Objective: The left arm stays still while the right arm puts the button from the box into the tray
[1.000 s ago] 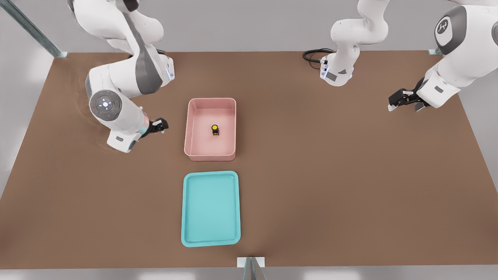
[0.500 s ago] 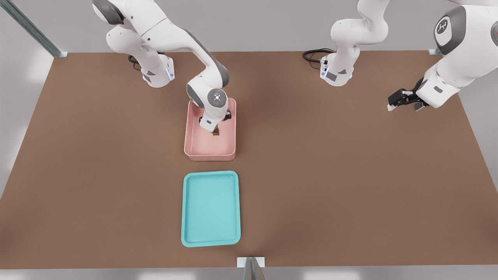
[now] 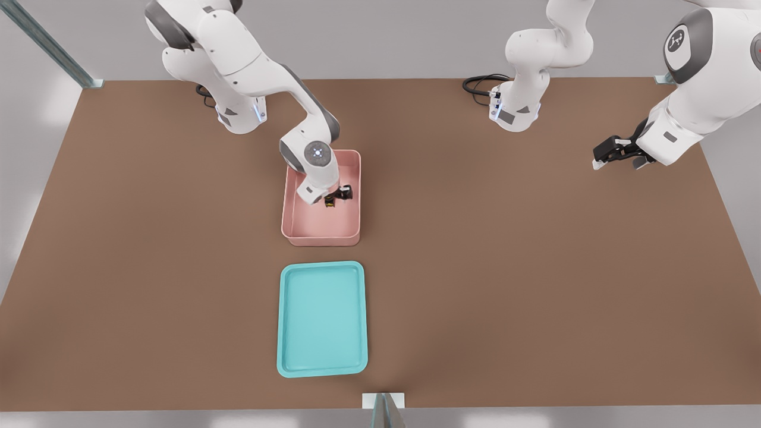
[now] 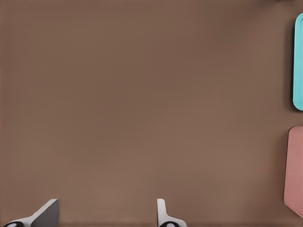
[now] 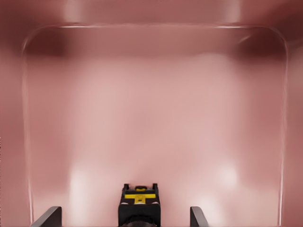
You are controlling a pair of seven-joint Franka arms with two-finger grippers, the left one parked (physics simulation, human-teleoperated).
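The button (image 3: 329, 203), a yellow cap on a black body, stands on the floor of the pale pink box (image 3: 321, 238) near its middle. The right arm reaches into the box from the front view's left rear, and its gripper (image 3: 333, 198) is down at the button. In the right wrist view the gripper (image 5: 125, 213) is open: one finger (image 5: 49, 217) shows on each side of the button (image 5: 138, 202), with a gap on both sides. The teal tray (image 3: 321, 318) lies flat in front of the box.
The box walls (image 5: 156, 33) enclose the gripper on all sides. Brown table surface runs between box and tray. The left wrist view shows an edge of the tray (image 4: 298, 61) and of the box (image 4: 295, 170). A metal post foot (image 3: 383, 401) sits at the front table edge.
The right arm swung from the front view's left of the box to over it, then shifted slightly and lowered until its fingers flank the button. The button has not moved.
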